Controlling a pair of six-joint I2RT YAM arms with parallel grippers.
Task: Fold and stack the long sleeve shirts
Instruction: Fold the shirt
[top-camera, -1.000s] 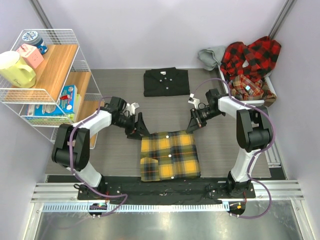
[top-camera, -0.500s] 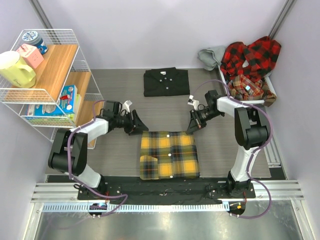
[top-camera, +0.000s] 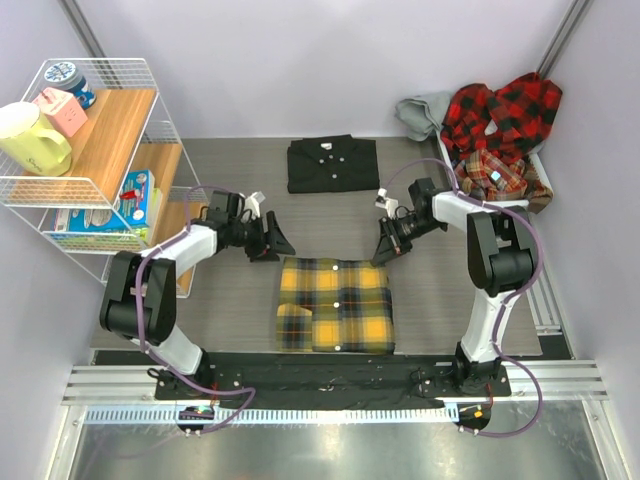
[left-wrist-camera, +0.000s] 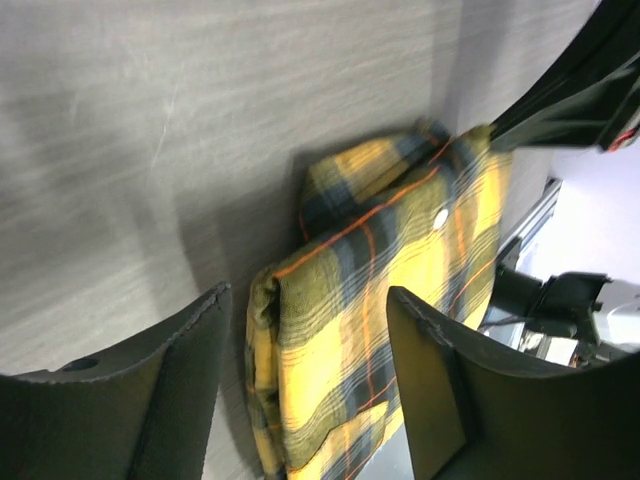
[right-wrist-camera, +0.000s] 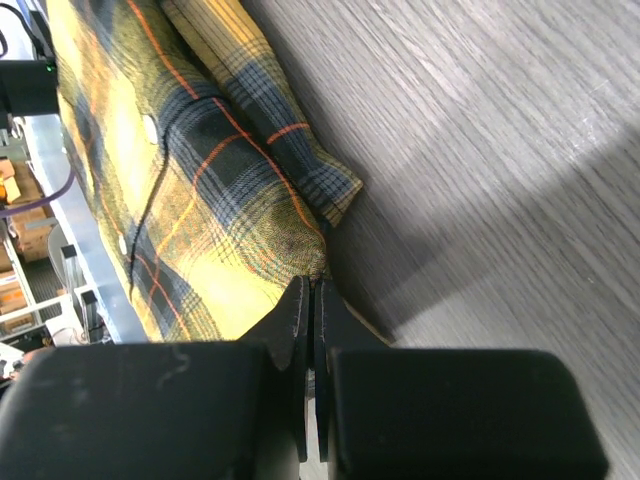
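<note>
Lying folded on the grey counter (top-camera: 230, 300), near centre, is a soft yellow-and-black plaid flannel shirt (top-camera: 335, 305). The left tool (top-camera: 277, 247) gapes empty beside its far left corner. The right tool (top-camera: 381, 252) is closed at its far right corner. Light, limp cloth will probably sag, so pinch the layered corners.

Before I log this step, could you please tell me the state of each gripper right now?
Left gripper: open, holding nothing.
Right gripper: shut, at a corner of the yellow plaid shirt; grip cannot be told.
</note>
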